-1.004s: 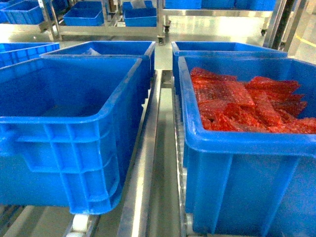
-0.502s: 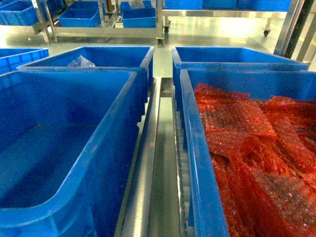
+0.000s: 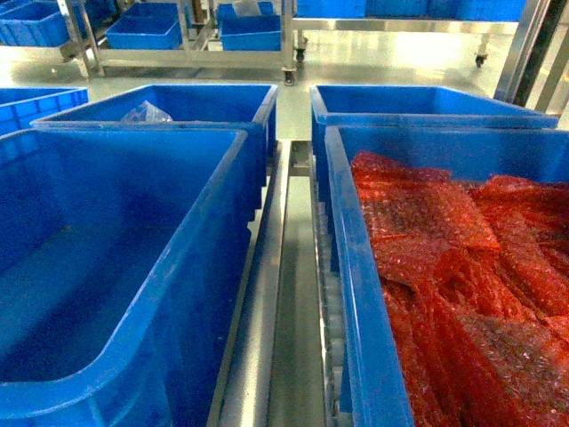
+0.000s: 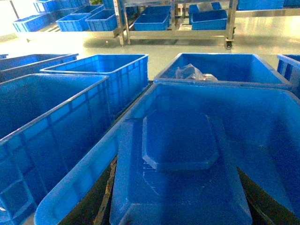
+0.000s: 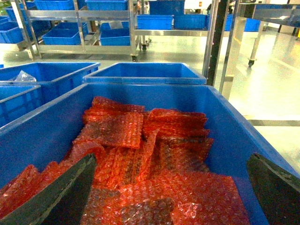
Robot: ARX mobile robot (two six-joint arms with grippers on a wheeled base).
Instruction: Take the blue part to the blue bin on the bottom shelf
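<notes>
A blue part (image 4: 180, 178), a moulded tray-like piece with a raised octagonal panel, fills the space between the dark fingers (image 4: 104, 201) of my left gripper (image 4: 178, 187), which is shut on it. It hangs over the large empty blue bin (image 4: 89, 173), the front left bin (image 3: 116, 267) in the head view. That bin stands on the bottom shelf (image 3: 267, 294), a steel rack with white rollers. My right gripper (image 5: 173, 187) is open, its fingers (image 5: 61, 197) wide apart above red bubble-wrap bags (image 5: 154, 154). Neither gripper shows in the head view.
The front right blue bin (image 3: 356, 294) is full of red bubble-wrap bags (image 3: 453, 267). Two more blue bins (image 3: 418, 98) stand behind; the left one holds a clear plastic bag (image 3: 145, 113). Steel racks with blue bins (image 3: 151, 27) line the far floor.
The head view has moved closer and higher over the two front bins since one second ago. It has barely shifted in the last half second.
</notes>
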